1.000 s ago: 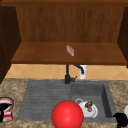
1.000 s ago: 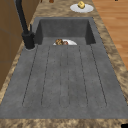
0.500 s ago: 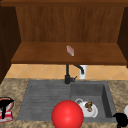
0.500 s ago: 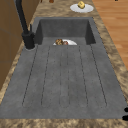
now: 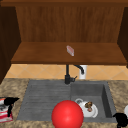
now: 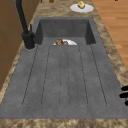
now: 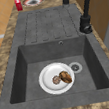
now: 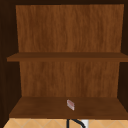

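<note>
My left hand (image 5: 10,103) hovers at the counter's left end, over a red-rimmed plate (image 5: 4,111) and next to the drainboard. Its straight fingers (image 6: 124,94) poke in from the right edge of the left side view and hold nothing. My right hand (image 5: 121,119) floats at the sink's front right corner, beside a white plate (image 5: 126,110). A red ball (image 5: 67,115) sits at the front middle, before the sink (image 5: 45,95). Down in the basin lies a white plate with brown food (image 7: 57,78). A small pink block (image 5: 70,50) stands on the wooden shelf (image 5: 37,53).
The black faucet (image 5: 67,75) rises behind the sink, with a white object (image 5: 82,71) at the wall beside it. A red and white item (image 7: 18,4) stands by the red-rimmed plate (image 7: 32,1). A plate with a yellow item (image 6: 81,7) rests on the right counter.
</note>
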Robot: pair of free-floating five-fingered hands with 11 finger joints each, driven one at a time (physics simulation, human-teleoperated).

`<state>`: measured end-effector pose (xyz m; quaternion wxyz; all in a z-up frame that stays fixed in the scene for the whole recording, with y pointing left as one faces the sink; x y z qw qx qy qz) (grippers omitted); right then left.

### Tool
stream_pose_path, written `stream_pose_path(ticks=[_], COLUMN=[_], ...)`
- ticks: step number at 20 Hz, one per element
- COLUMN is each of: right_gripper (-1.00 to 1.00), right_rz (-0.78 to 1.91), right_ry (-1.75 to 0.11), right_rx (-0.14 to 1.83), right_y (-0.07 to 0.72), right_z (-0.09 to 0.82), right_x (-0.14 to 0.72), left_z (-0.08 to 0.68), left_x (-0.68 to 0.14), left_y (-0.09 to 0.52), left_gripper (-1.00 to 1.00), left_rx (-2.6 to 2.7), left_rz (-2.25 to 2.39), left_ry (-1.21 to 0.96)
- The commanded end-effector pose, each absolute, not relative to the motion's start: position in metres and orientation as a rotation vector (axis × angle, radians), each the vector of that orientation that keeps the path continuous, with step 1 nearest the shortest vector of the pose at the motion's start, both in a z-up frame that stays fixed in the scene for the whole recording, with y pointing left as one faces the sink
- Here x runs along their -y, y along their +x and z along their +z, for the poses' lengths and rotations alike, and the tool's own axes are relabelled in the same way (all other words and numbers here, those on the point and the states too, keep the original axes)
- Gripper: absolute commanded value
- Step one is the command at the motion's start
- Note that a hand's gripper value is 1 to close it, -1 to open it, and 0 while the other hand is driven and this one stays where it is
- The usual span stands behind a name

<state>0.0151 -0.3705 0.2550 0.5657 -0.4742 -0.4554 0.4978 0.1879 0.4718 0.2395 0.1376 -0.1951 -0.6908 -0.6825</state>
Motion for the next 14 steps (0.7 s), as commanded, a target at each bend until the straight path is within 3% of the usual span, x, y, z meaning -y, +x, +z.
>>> stream_pose_path(ticks=[1, 14], right_gripper=[0.00, 0.00], right_rz=[1.171, 1.171], right_ry=[-1.115, -1.115], right_rx=[1.071, 1.071], right_y=[0.015, 0.015], right_z=[0.255, 0.255], right_x=[0.371, 0.371], left_z=[0.249, 0.263], left_x=[-0.450, -0.400], left_y=[0.188, 0.194], left_gripper=[-1.00, -1.00], left_rx=[1.968, 1.969], left_rz=[-1.990, -1.943], left_ry=[-0.543, -0.457])
